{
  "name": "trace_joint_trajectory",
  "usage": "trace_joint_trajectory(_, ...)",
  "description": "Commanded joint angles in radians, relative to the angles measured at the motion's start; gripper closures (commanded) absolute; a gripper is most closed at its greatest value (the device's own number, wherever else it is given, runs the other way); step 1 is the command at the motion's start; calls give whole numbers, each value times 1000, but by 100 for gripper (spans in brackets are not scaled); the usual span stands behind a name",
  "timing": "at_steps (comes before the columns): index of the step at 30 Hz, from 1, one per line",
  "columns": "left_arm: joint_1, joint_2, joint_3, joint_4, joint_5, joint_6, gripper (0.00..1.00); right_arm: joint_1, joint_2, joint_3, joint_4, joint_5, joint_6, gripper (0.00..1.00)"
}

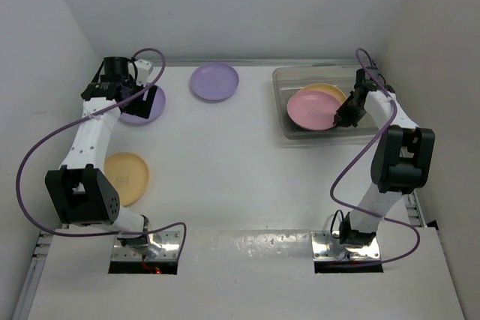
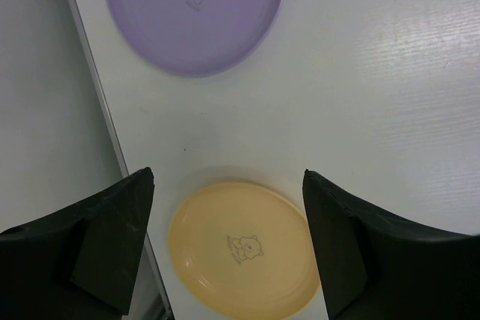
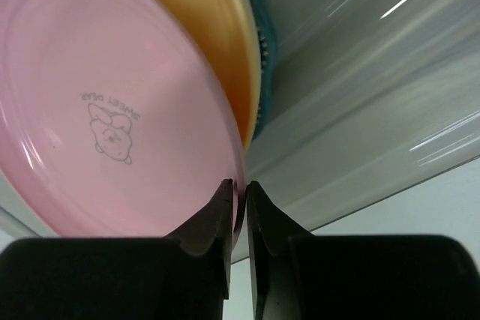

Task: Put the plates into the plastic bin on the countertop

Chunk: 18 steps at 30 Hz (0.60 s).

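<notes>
My right gripper [image 1: 345,115] [image 3: 240,189] is shut on the near rim of the pink plate [image 1: 313,109] [image 3: 112,103] and holds it tilted inside the clear plastic bin [image 1: 322,139] [image 3: 360,110]. The pink plate lies over a yellow-orange plate [image 1: 332,92] [image 3: 217,28] and a dark teal scalloped plate [image 3: 262,58]. My left gripper [image 1: 147,97] [image 2: 229,177] is open and empty, held above the countertop over a lavender plate [image 1: 142,109] [image 2: 195,13]. A second yellow-orange plate [image 1: 126,177] [image 2: 240,249] shows between its fingers, well below. A second lavender plate [image 1: 214,81] lies at the back middle.
White walls [image 1: 45,73] close the countertop on the left, back and right. The left lavender and yellow-orange plates lie close to the left wall edge [image 2: 105,125]. Two metal arm-mount plates [image 1: 330,249] sit at the front edge. Purple cables loop off both arms.
</notes>
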Motion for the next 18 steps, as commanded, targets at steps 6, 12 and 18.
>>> trace_joint_trajectory(6,-2,0,1,-4,21,12,18,-20,15,24,99,2,-15,79)
trace_joint_trajectory(12,-2,0,1,-4,41,3,18,-25,33,27,126,40,-28,84)
trace_joint_trajectory(18,-2,0,1,-4,41,3,18,-28,58,58,134,61,-15,99)
